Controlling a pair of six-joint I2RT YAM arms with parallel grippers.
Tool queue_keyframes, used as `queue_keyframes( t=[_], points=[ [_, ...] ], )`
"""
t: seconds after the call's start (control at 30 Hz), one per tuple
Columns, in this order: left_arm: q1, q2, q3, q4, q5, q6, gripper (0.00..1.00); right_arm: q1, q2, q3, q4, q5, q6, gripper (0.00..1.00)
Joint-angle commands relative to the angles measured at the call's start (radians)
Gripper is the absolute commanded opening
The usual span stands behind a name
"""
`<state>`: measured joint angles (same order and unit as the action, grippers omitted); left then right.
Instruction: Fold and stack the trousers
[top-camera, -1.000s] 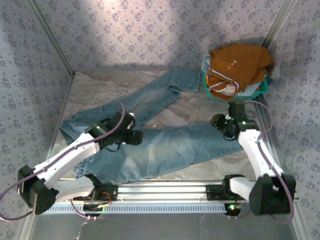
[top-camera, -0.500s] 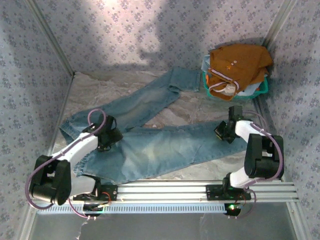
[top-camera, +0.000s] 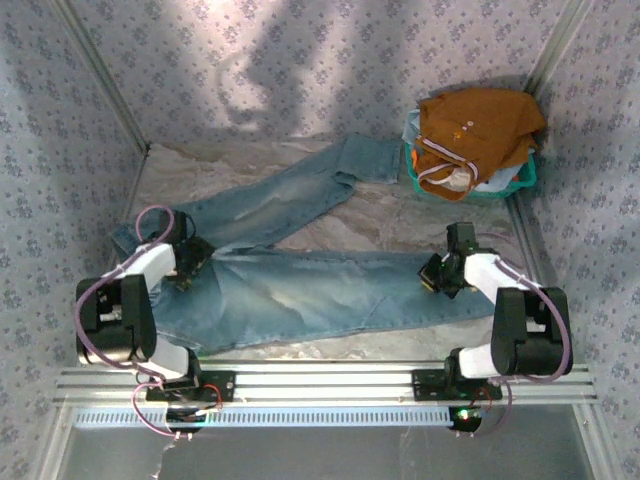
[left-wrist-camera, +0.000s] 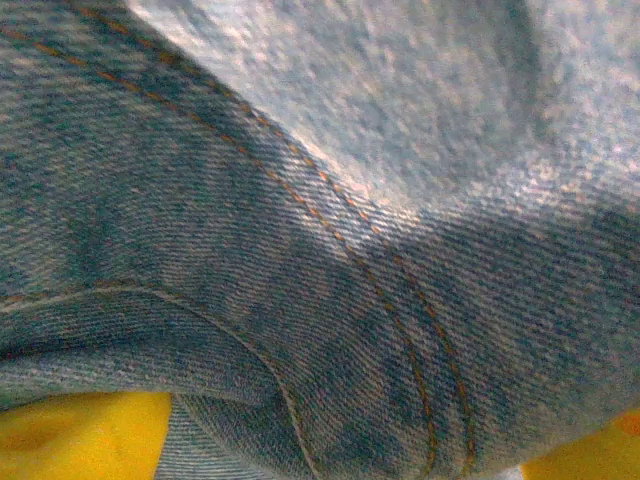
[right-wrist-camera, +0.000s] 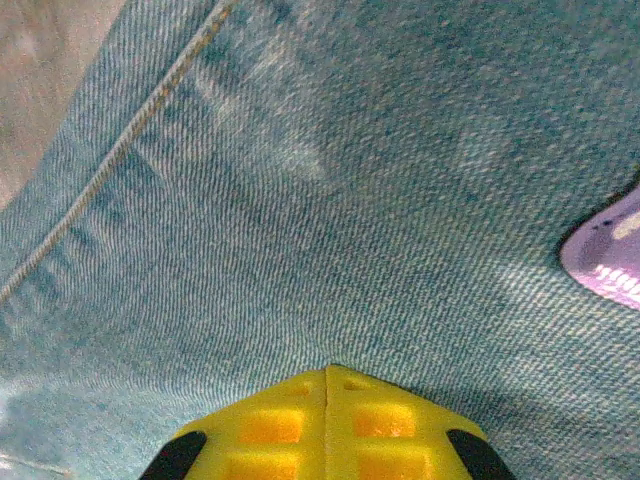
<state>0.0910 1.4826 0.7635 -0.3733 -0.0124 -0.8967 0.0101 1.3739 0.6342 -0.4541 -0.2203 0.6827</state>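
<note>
The trousers (top-camera: 300, 295) lie spread across the surface (top-camera: 400, 215), waist to the left. The left hand (top-camera: 192, 262) stands wide over the waist. The right hand (top-camera: 432, 277) is closed at the near leg's end, possibly pinching cloth.

the trousers (top-camera: 300, 290) are faded light blue, the walls (top-camera: 300, 70) lilac floral-patterned

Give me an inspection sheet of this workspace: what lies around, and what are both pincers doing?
Surface: marbled table, partly bare.
Job's things: trousers spread flat, legs splayed, not yet folded.
Clutter: teal basket in the far right corner, orange-brown garment heaped on it.
Pincers: left pincer open, astride denim at the waist end; right pincer shut, tips against a leg end.
Cables: purple cable loops by the left arm.
Surroundings: patterned walls; metal rail at the near edge.
</note>
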Motion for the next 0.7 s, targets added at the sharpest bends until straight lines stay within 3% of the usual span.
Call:
queue_keyframes(
  t=[0.0, 0.13, 0.27, 0.5, 0.67],
  points=[
    [0.048, 0.021, 0.056, 0.021, -0.047, -0.009, 0.86, 0.062, -0.068, 0.025, -0.142, 0.04, 0.017, 0.01],
    [0.056, 0.003, 0.124, -0.03, -0.023, 0.043, 0.87, 0.183, -0.038, 0.237, -0.225, 0.136, -0.027, 0.07],
    [0.004, -0.07, 0.129, -0.048, -0.003, 0.074, 0.88, 0.287, 0.177, 0.532, -0.225, 0.264, -0.091, 0.23],
    [-0.15, -0.168, 0.056, -0.051, 0.072, 0.133, 0.89, 0.296, 0.682, 1.112, -0.277, 0.364, -0.141, 0.35],
    [-0.338, -0.076, 0.126, -0.015, 0.046, 0.207, 0.88, 0.275, 0.939, 1.458, -0.384, 0.33, -0.163, 0.46]
  ],
)
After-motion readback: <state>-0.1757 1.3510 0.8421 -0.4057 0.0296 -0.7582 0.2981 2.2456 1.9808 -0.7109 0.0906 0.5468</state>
